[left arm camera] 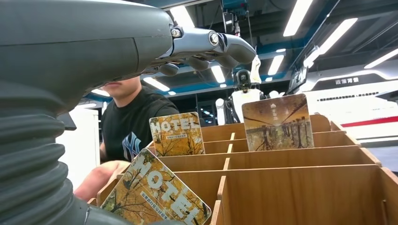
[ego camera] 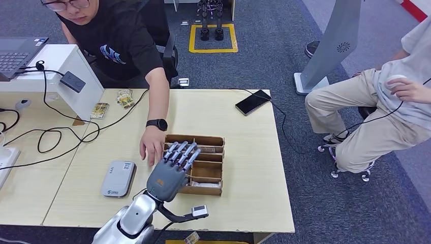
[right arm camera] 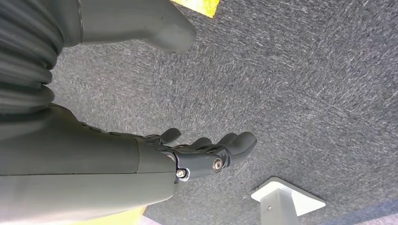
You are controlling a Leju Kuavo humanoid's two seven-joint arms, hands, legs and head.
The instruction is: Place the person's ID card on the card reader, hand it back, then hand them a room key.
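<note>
My left hand hovers over the near-left part of a wooden compartment box on the table, fingers stretched forward and apart, nothing between them. In the left wrist view its fingers reach above the box, where three "HOTEL" key cards stand: one tilted closest to the hand, one further back, one at the far side. The grey card reader lies left of the box. A person's hand rests flat on the table beside my fingers. My right hand hangs empty over the carpet, fingers loosely extended.
A phone on a cable lies at the table's far right. Loose cards sit at the back left near a white stand with a laptop. Black cables cross the left side. A second person sits to the right.
</note>
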